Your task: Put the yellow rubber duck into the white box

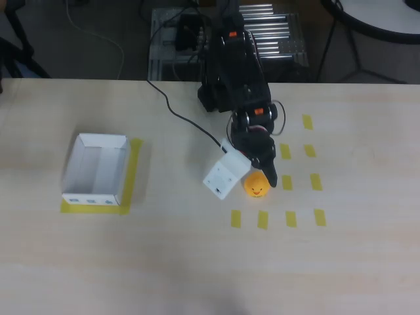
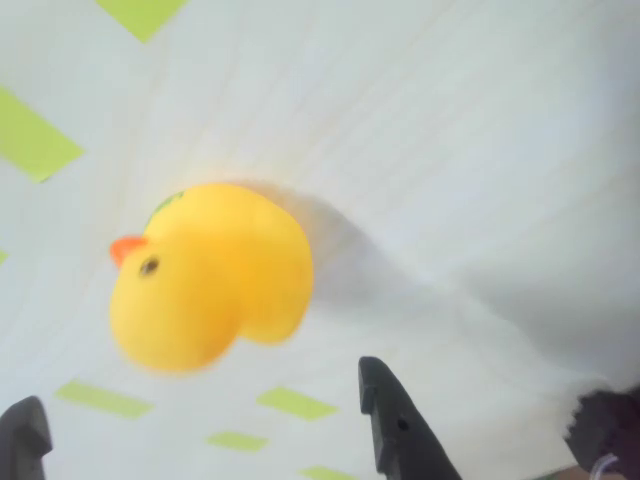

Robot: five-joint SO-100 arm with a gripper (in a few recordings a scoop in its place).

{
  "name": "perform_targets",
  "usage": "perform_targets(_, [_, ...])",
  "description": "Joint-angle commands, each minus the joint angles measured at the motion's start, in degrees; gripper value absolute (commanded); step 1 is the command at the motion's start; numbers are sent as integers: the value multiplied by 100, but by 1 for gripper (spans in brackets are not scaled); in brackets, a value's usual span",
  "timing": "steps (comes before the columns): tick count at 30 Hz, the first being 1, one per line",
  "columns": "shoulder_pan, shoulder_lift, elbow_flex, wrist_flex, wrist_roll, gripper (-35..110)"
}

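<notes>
One duck (image 2: 205,275) and one gripper (image 2: 200,430) matter here, and they're basically on top of each other already. From the wrist view the two dark fingertips (image 2: 395,425) poke up from the bottom edge, spread wide, with nothing between them, so the hand is released and empty. The duck sits on the table (image 2: 480,150) just past the tips, lined up roughly with the gap, beak pointing to the left of that picture, and its body looks longer along the line the jaws would close on than across it. My guess is the coming move is just pushing forward and down so the jaws straddle it, then squeezing; it's round and rubbery, so a pinch off centre might squirt it out. From overhead, the gripper (image 1: 261,172) hangs right over the duck (image 1: 256,186), which lies just below it in the picture, next to the white camera block (image 1: 226,176) on the wrist and among the little yellow tape marks (image 1: 287,182). Farther off, the box (image 1: 96,169) sits well apart at the left of the overhead view on its own tape border (image 1: 134,172), open top, nothing in it that I can see. So grab first, then a long swing left.
</notes>
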Motion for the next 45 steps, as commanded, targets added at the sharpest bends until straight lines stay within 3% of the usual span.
perform_targets(1, [-123, -193, -633, -246, 26, 42])
perform_targets(14, [-18, -686, -958, -519, 26, 38])
perform_targets(16, [-18, -747, -958, -562, 26, 32])
perform_targets(19, [-44, -826, -1011, -624, 53, 2])
perform_targets(30, [290, 149, -1687, 114, 334, 0])
perform_targets(37, [1907, 2707, -2013, 475, 729, 0])
perform_targets(45, [5563, 5054, -123, -1151, 1301, 0])
